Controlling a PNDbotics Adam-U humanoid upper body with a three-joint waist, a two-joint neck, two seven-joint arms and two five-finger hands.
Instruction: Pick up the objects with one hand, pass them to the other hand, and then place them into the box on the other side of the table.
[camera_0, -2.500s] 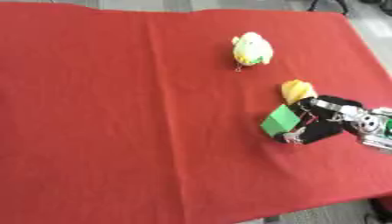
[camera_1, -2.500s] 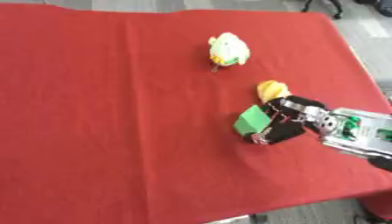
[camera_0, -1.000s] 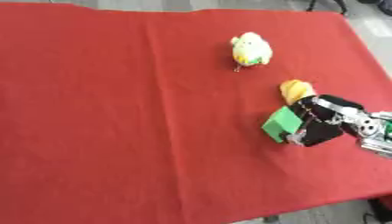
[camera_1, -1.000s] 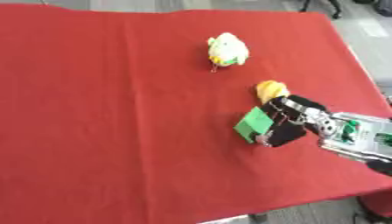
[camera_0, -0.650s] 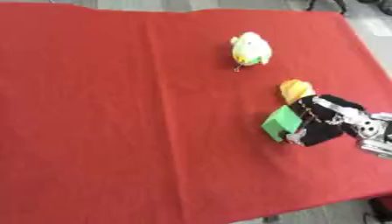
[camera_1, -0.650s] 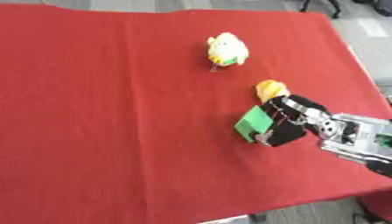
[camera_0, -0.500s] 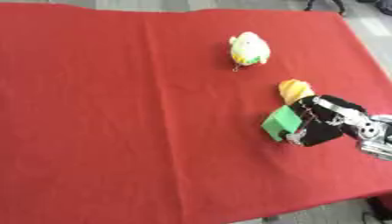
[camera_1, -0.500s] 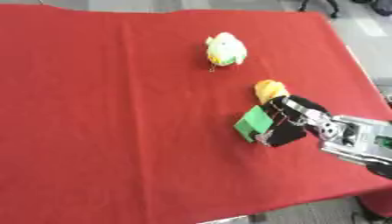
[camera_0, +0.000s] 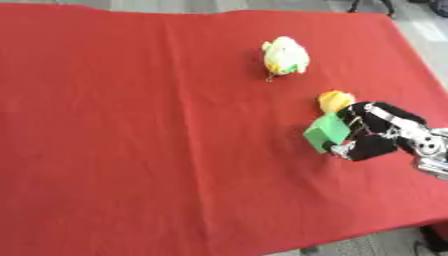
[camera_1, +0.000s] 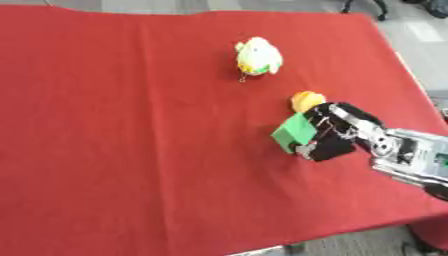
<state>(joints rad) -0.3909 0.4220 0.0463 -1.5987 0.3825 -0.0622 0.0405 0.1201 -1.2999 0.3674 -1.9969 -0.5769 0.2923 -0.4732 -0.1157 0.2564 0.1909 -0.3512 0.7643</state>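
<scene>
A green block (camera_0: 328, 132) is held just above the red tablecloth (camera_0: 131, 125) at the right. My right hand (camera_0: 378, 135) reaches in from the right edge with its fingers curled round the block's right side. Just behind the block and the hand lies a small orange-yellow object (camera_0: 334, 100), touching or almost touching them. A yellow-and-white plush toy (camera_0: 284, 56) lies farther back, apart from the hand. No box and no left hand show in either view.
The red cloth covers the whole table; its front edge (camera_1: 262, 245) runs along the bottom right, and grey floor shows past the right edge (camera_1: 411, 65). The cloth's left and middle hold no other things.
The right hand has stayed at the green block, closed on it and begun to lift it. The block has been lifted a little; the two other objects lie where they were.
</scene>
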